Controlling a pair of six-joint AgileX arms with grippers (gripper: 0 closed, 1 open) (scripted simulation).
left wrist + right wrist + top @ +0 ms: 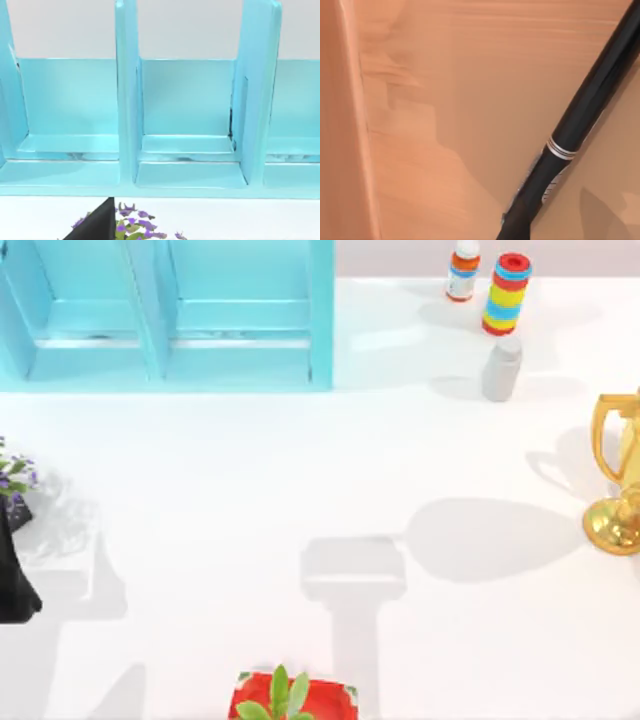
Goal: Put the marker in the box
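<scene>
We are looking at the marker (580,120) through the right wrist view, where it is lying slantwise across a tan, wood-grained surface that we are taking for the inside of the box (445,100). Its thin silver band (562,149) is showing near its middle, and an upright wall of the box (345,125) is rising along one side, well apart from the marker. Whether the marker is resting flat on the floor of the box or leaning, we cannot tell.

In the top view, a dark part of our left arm (15,585) is sitting at the bench's (250,470) left edge, just beside a small purple-flowered plant (14,475). The left wrist view is facing a turquoise shelf unit (187,100) with open compartments, which is standing at the far left of the bench. At the far right are standing a small orange-capped bottle (463,270), a striped can (507,294) and a grey bottle (502,368). A golden trophy (618,475) is standing at the right edge, and a red pot with a green plant (292,698) at the near edge.

We cannot tell whether the fingers of either arm are released or clenched.
</scene>
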